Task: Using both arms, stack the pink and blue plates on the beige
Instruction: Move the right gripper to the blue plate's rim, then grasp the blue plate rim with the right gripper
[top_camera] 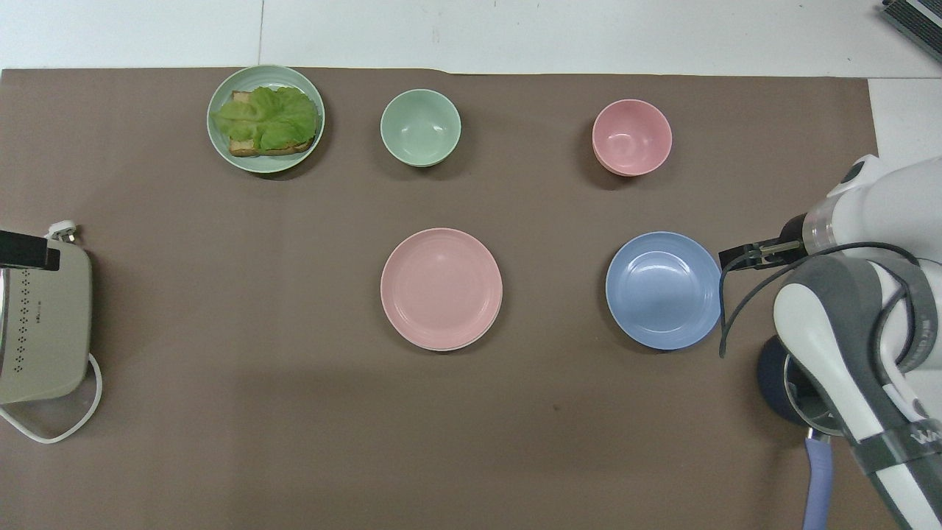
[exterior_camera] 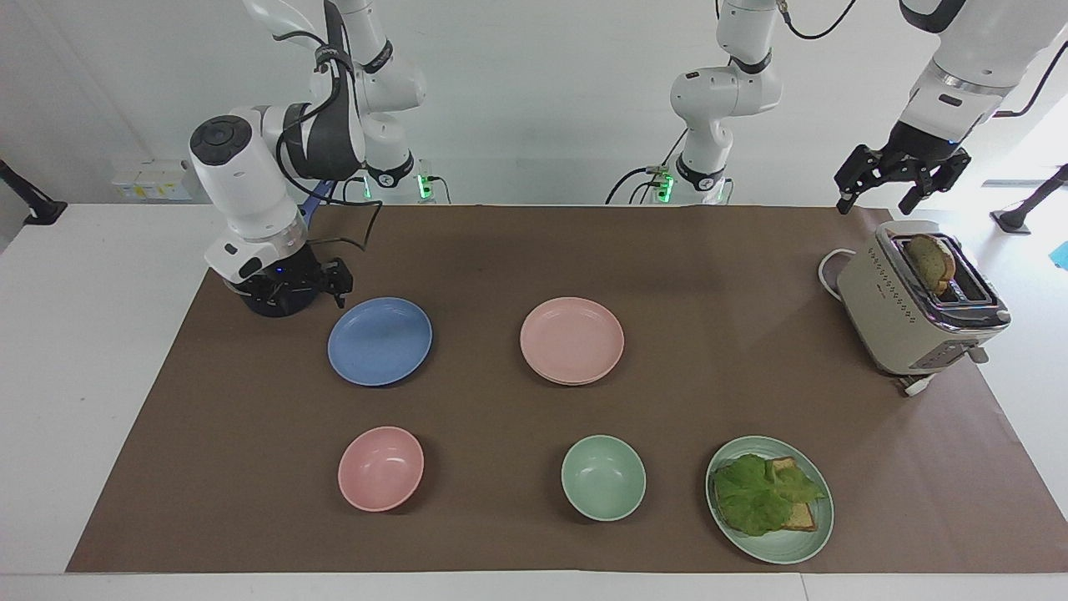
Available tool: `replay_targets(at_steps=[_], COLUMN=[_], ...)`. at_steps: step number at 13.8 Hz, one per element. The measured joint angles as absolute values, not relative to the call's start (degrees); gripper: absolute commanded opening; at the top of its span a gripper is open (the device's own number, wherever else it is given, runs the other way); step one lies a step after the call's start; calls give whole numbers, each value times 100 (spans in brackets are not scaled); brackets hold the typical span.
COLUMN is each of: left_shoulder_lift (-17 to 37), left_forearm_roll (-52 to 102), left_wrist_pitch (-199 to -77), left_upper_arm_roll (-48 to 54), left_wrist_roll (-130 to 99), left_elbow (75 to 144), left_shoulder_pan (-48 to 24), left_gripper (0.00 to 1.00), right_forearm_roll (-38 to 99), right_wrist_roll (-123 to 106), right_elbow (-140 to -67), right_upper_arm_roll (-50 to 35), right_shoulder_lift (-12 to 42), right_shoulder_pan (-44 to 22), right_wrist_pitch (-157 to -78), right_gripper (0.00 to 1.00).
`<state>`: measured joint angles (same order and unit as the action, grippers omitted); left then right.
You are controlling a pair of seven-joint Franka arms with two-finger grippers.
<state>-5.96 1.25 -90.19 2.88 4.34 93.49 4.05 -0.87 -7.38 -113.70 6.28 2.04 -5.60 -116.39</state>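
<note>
White walls back a white tabletop (exterior_camera: 100, 376) covered by a brown paper mat (exterior_camera: 717, 275), and we start at the right arm's end of it. The right arm's black two-fingered hand (exterior_camera: 292, 288) is well above the mat with its fingers spread wide and nothing between them. It stands in front of a dark blue lidded saucepan (top_camera: 773, 383) and partly covers it. One fingertip (top_camera: 736, 257) is well above the level of the round cornflower-blue plate (exterior_camera: 380, 340); it does not touch it. That blue plate lies flat on the mat. A small, deep pink bowl (exterior_camera: 380, 467) sits farther from the robots than it.

Toward the middle we see the round pale pink plate (exterior_camera: 571, 335). It rests on the cream-beige plate (exterior_camera: 576, 382), of which only a thin rim shows under its edge. The blue plate is well apart from this pair. A pale green bowl (exterior_camera: 603, 477) sits farther from the robots than the pink plate. Beside the bowl a pale green plate (exterior_camera: 788, 551) carries toast under a lettuce leaf (exterior_camera: 759, 492).

At the left arm's end a beige boxy toaster (exterior_camera: 905, 309) holds a slice of bread (exterior_camera: 930, 260) in one slot. The left arm waits with its black hand (exterior_camera: 901, 175) raised over the mat's edge by the toaster, fingers spread and holding nothing.
</note>
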Motion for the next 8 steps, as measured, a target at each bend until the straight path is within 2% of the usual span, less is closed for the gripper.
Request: replay_targets(at_steps=[3,8], left_shoulder_lift=[-596,-596], left_forearm_roll=[125,125], left_wrist_pitch=[-9019,-9019], left_upper_arm_roll=[288,288], left_wrist_roll=[434,434], left_elbow=[9349,9349], left_shoulder_pan=[405,405], left_gripper=[100,100], right_forearm_roll=[-81,-80], right_wrist_roll=[-738,-1112], right_elbow=[-11488,-12329], right_upper_arm_roll=[625,618], right_shoulder_lift=[250,891], right_shoulder_pan=[-563,-548], right_wrist_pitch=[-11709,-13157], right_gripper=[100,100])
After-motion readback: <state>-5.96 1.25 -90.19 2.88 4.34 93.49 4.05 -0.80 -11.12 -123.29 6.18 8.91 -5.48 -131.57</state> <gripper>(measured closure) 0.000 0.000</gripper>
